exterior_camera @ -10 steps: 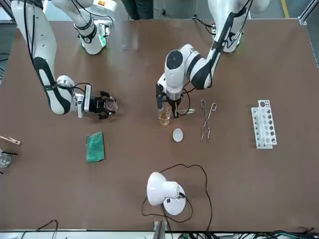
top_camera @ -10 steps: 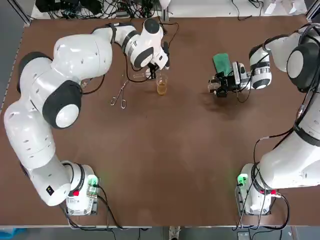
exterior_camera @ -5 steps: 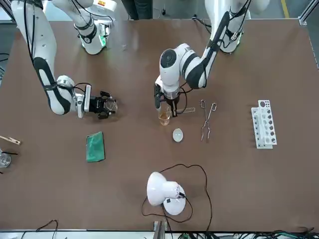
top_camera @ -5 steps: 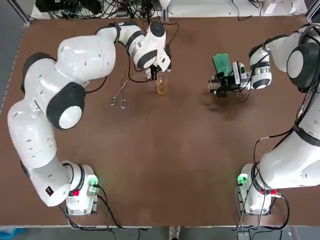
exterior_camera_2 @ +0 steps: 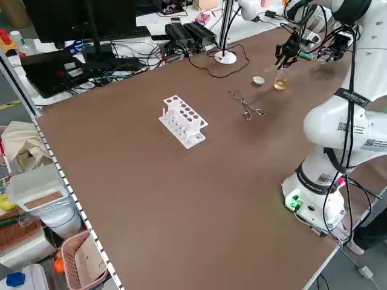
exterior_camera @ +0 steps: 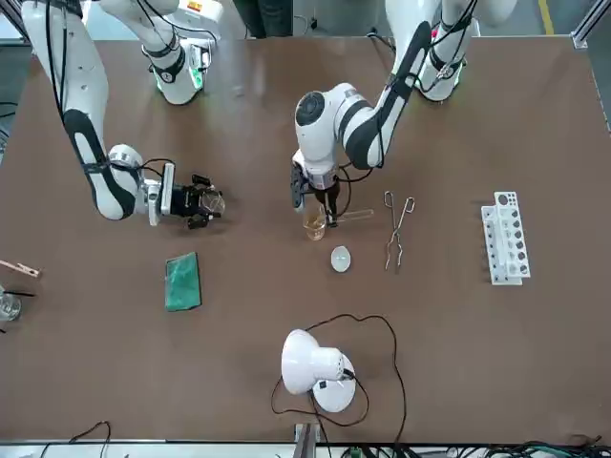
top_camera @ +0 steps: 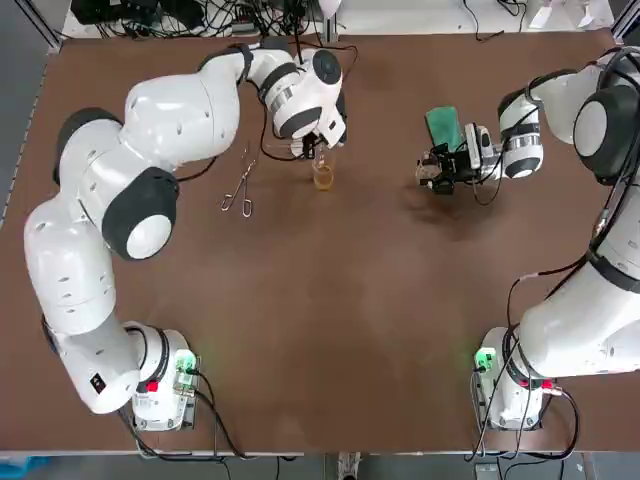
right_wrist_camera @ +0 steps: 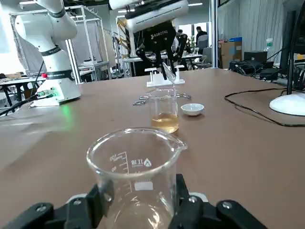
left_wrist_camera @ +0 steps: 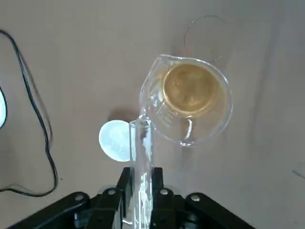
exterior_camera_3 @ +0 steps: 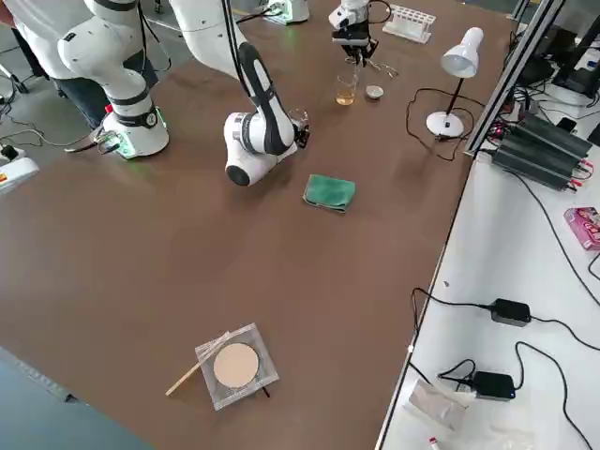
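Left gripper [left_wrist_camera: 141, 185]: pinching tube [left_wrist_camera: 142, 148], tilted at beaker [left_wrist_camera: 193, 95] rim.
Right gripper [right_wrist_camera: 139, 196]: clamped on empty beaker [right_wrist_camera: 135, 162].
Risk: tube may nudge beaker; liquid spills.

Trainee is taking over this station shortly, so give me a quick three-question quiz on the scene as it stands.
1. True or false: the left tool is shut on a test tube.
2. The beaker in the right tool is: A) empty B) full of amber liquid C) lidded.
3. What lies on the table between the amber-filled beaker and the lamp?
Key: 1 true; 2 A; 3 small white dish.
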Action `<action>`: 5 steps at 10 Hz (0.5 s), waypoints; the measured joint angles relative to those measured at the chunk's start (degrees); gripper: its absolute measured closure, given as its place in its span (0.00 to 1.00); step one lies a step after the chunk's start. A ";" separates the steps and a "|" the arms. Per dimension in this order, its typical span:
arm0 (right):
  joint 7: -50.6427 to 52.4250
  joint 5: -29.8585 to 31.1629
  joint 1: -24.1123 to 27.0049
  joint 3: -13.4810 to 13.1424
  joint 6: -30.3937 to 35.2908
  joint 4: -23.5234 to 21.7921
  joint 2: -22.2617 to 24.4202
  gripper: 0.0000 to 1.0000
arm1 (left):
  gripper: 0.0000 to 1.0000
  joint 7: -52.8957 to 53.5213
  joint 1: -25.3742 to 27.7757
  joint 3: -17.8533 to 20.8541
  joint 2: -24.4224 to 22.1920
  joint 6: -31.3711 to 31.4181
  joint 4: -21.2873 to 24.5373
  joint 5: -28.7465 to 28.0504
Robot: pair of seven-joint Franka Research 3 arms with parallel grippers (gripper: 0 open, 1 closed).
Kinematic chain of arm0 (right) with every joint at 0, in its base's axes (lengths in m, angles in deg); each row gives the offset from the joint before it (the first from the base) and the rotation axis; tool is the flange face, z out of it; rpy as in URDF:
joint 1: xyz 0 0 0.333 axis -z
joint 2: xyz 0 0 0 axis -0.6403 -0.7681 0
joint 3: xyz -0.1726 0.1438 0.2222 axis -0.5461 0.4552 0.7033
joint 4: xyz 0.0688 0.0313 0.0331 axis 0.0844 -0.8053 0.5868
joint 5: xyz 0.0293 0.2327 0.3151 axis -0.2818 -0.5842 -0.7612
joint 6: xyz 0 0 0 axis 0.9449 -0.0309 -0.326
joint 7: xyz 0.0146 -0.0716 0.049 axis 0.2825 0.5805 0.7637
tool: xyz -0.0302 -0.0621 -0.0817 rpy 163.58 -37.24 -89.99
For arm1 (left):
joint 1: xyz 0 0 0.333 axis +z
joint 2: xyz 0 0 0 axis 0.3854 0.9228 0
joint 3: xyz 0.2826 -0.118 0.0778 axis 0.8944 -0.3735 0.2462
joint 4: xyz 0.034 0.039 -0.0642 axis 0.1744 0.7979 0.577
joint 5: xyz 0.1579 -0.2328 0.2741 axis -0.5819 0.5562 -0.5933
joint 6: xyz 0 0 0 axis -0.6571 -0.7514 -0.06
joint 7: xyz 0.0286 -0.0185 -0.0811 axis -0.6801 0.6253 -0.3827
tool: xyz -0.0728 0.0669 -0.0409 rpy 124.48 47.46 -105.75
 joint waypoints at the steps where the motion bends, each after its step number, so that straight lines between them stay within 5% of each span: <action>1: 0.00 -0.01 0.00 0.00 0.00 0.00 0.00 0.41 | 0.78 -0.23 -0.14 0.00 0.50 -1.07 -0.52 -0.39; 5: 0.00 -0.04 0.00 -0.01 0.02 0.00 0.00 0.41 | 0.78 -0.46 -0.74 -0.01 1.25 -2.27 -1.45 -1.59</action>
